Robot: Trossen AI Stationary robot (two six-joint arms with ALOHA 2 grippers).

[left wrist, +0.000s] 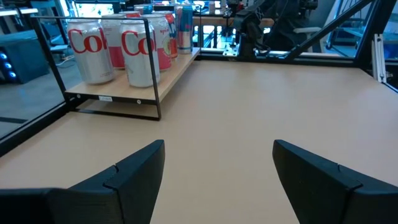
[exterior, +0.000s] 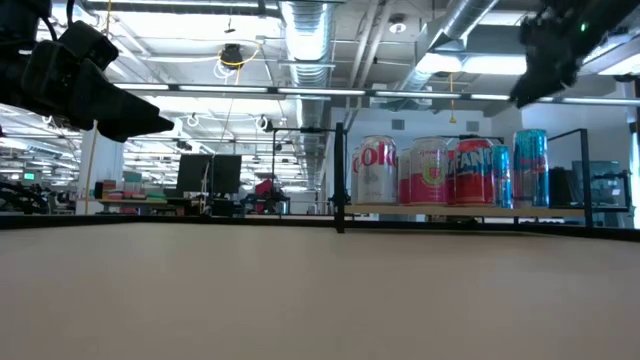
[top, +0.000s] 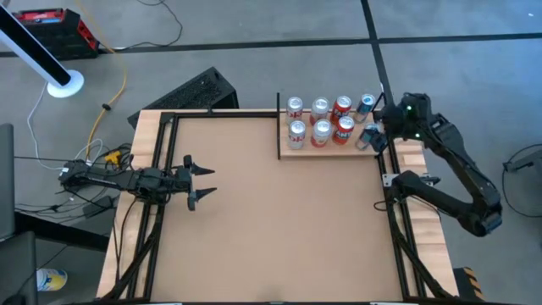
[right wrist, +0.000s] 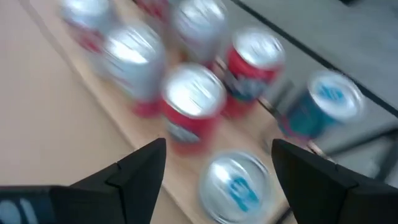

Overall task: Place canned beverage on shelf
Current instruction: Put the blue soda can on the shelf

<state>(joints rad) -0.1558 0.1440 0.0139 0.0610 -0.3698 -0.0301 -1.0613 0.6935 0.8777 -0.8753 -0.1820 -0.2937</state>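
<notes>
The shelf, a small pale wood board with thin black posts, stands at the table's far right and carries several upright cans: silver and red ones and blue ones. It also shows in the low view and the left wrist view. My right gripper is open and empty, raised above the shelf's right end. A silver-and-blue can stands on the board below it, between the lines of its fingers. My left gripper is open and empty over the table's left side.
The brown tabletop lies open between the two arms. A black frame runs along the table's left, far and right sides. A black keyboard-like object lies beyond the far edge.
</notes>
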